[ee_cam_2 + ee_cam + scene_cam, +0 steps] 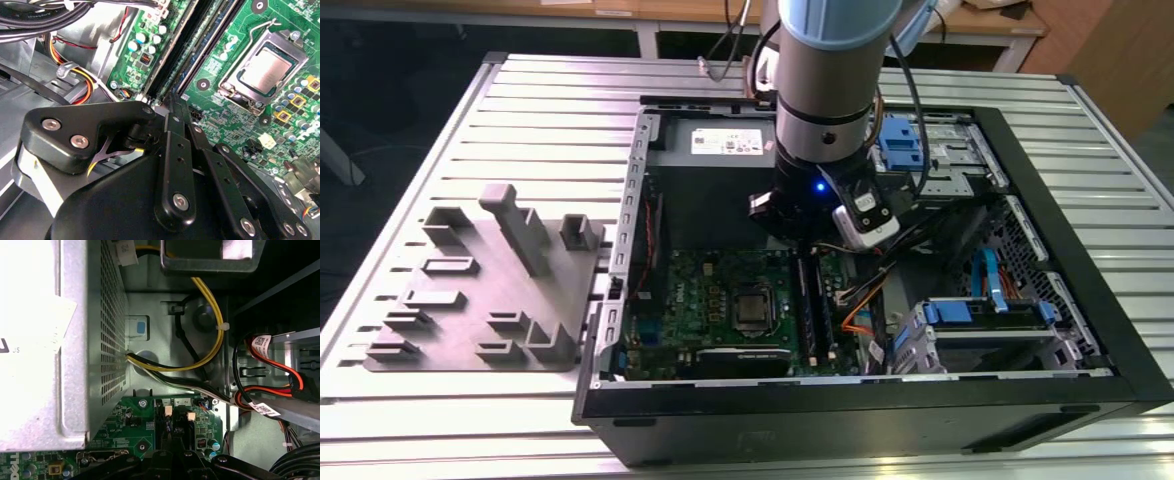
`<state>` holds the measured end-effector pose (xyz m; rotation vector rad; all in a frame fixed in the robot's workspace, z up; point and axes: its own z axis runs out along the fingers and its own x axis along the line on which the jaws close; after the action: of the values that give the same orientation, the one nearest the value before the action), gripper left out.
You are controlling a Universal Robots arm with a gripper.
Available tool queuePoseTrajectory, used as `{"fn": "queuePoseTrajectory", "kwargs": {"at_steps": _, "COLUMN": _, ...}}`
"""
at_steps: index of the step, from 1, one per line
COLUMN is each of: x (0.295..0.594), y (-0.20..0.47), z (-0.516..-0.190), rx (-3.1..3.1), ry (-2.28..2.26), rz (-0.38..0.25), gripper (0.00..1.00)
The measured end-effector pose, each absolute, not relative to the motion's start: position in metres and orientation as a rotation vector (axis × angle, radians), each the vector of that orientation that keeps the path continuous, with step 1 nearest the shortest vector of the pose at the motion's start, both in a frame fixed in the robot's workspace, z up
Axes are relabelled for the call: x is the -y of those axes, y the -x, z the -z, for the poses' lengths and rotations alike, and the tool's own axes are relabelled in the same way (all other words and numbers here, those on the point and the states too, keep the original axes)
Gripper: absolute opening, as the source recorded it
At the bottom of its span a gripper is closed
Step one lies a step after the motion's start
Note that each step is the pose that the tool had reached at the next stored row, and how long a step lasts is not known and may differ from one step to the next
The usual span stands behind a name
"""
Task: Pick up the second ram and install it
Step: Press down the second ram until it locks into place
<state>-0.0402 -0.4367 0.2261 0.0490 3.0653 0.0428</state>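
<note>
Gripper [172, 107] sits low inside the open computer case [1067, 385], its black fingers [176, 145] drawn close together in the second wrist view, pointing at the near end of the memory slots [200, 45]. Whether they clamp anything I cannot tell; no board is clearly visible between them. In the exterior view the gripper [817, 245] hangs under the grey arm [827, 70], right above the top end of the long dark slots that run beside the processor socket [754, 310].

A thin green strip lies in one of those slots in the second wrist view, which looks like the second ram [192, 50] already seated on the motherboard [295, 125], though I cannot be sure which stick it is. The slots run between the metal-lidded processor socket [264, 67] and a row of small capacitors [145, 42].

In the first wrist view the perforated power supply box [90, 340] stands next to a bundle of yellow, black and white cables [200, 360], with red and black cables [280, 385] farther off.

On the exterior view's left, a grey plastic fixture block [487, 285] rests on the ribbed metal counter [480, 130], just beside the case.
</note>
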Motion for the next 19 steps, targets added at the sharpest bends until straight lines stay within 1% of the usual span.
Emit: {"fn": "queuePoseTrajectory", "kwargs": {"at_steps": 19, "x": 0.4367, "y": 0.0402, "z": -0.2217, "rx": -3.065, "ry": -0.049, "rz": -0.043, "gripper": 0.07}}
